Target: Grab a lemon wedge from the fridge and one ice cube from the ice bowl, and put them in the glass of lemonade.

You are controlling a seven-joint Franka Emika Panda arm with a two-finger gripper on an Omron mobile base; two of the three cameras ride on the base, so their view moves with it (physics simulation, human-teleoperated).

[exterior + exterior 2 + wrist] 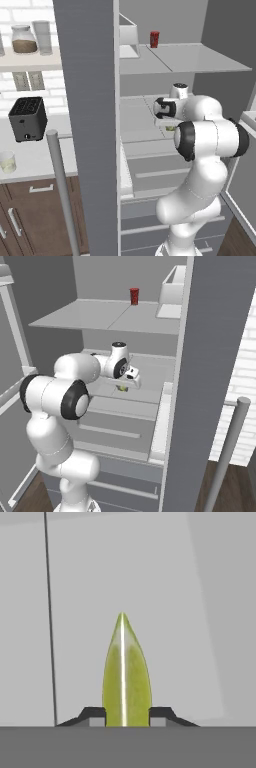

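The gripper (127, 716) is pinching the lemon wedge (126, 672) on a middle shelf (150, 367) inside the fridge (85, 100), completing the pick; lifting clear and withdrawing toward the glass of lemonade (7, 162) likely comes next.

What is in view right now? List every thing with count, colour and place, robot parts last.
lemon wedge: one, yellow-green, between the hand's fingertips over the middle fridge shelf
fridge: one, grey, doors open
red cup: one, upper fridge shelf
toaster: one, black, counter left of fridge
glass of lemonade: one, clear, pale liquid, counter front
jar: one, brown filling, wall shelf
grey glass: one, beside jar
hand: one, dark tips, shut on the wedge
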